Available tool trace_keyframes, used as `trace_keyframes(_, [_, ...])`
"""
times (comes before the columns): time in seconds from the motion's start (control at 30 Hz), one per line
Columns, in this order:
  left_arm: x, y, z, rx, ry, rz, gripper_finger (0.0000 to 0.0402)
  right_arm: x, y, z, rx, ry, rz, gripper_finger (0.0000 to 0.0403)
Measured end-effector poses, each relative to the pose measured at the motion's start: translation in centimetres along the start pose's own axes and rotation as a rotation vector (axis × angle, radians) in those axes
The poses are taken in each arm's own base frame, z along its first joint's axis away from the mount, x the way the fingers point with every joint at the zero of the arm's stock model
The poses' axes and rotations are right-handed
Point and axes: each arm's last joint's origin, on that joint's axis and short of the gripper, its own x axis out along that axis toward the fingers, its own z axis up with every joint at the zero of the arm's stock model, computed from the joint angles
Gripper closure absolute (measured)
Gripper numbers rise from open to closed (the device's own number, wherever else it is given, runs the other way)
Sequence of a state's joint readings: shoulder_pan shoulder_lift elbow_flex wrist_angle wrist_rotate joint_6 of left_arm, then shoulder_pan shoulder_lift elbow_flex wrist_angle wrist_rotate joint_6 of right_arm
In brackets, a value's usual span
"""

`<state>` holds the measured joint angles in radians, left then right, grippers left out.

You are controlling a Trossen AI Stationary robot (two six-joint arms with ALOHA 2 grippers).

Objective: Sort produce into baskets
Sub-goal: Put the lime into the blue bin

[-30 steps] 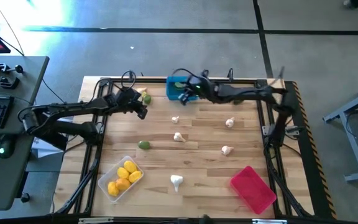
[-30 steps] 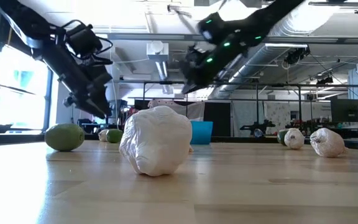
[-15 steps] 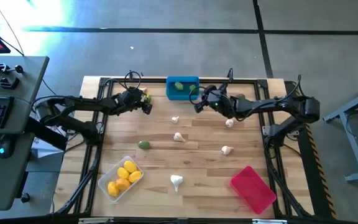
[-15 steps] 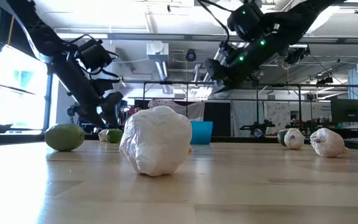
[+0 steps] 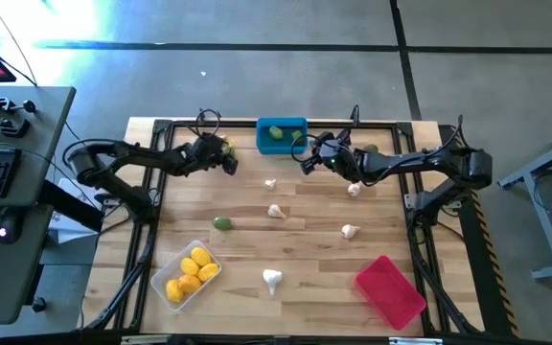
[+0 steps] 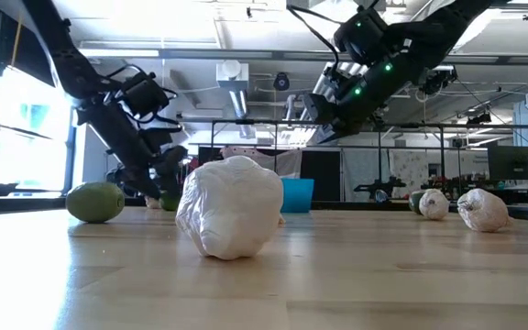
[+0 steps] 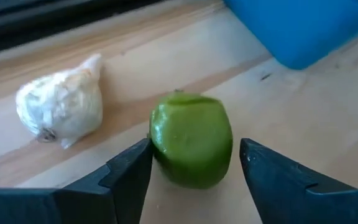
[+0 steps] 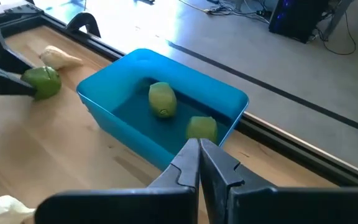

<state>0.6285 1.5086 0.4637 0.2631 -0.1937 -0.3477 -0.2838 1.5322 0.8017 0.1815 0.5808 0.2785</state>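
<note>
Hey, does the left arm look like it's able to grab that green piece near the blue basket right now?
Probably yes. The left gripper is open with its fingers on either side of the green piece, and nothing else lies between them. The garlic bulb and the blue basket sit clear of it.

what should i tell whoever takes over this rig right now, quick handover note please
Left end effector: open, fingers either side of a green piece on the table near the blue basket, a garlic bulb beside it.
Right end effector: shut, empty, by the blue basket.
Done: two green pieces in the blue basket; five yellow pieces in the clear basket.
Left: red basket holds nothing; five more garlic bulbs and two more green pieces lie loose on the table.
</note>
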Motion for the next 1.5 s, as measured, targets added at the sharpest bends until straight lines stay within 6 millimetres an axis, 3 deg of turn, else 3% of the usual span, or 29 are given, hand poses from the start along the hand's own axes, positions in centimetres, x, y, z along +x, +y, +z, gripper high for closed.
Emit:
trace_keyframes(0.4, [0.4, 0.4, 0.0, 0.042, 0.001, 0.007, 0.0280, 0.1, -0.2, 0.0, -0.043, 0.006, -0.010, 0.0403])
trace_keyframes(0.63, [0.1, 0.5, 0.6, 0.070, -0.011, -0.046, 0.0295, 0.2, -0.3, 0.0, -0.051, 0.013, -0.014, 0.0403])
trace_keyframes(0.83, [-1.0, -0.8, 4.0, 0.060, -0.033, -0.174, 0.0295, 0.2, -0.3, -0.2, -0.046, 0.027, -0.015, 0.0403])
trace_keyframes(1.1, [-1.3, -3.8, 9.7, 0.208, -0.084, -0.241, 0.0295, 0.2, -0.4, -0.3, -0.044, 0.036, -0.017, 0.0403])
trace_keyframes(1.23, [0.0, -4.6, 11.3, 0.251, -0.045, -0.244, 0.0295, 0.1, -0.4, -0.3, -0.044, 0.037, -0.017, 0.0403])
trace_keyframes(1.5, [4.2, -6.4, 12.7, 0.325, 0.061, -0.279, 0.0295, 0.1, -0.5, -0.8, -0.057, 0.080, -0.030, 0.0403])
